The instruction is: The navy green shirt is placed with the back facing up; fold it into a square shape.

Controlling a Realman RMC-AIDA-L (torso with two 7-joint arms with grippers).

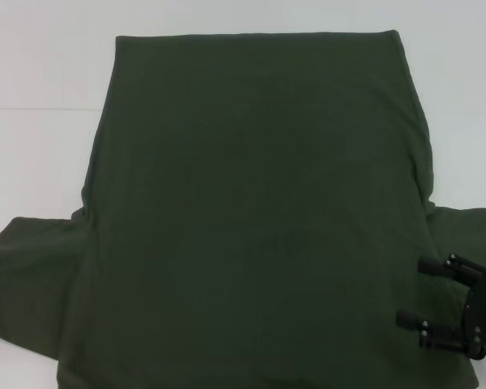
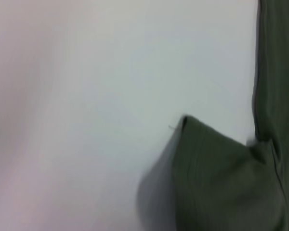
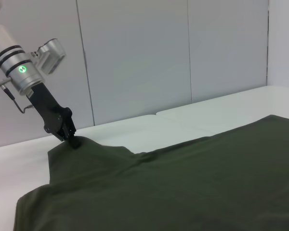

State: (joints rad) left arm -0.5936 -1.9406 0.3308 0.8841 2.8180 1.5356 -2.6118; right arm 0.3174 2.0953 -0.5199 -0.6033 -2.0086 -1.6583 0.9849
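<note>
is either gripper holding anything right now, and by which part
The left gripper pinches the navy green shirt at its left sleeve edge. The right gripper is open beside the right sleeve, holding nothing.

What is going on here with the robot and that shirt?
A two-armed robot is about to fold a dark green shirt that lies spread flat, plain side up, on a white table. The left gripper is down at the edge of the left sleeve, seemingly pinching it. The right gripper hovers over the right sleeve with jaws open. No fold is visible yet.
</note>
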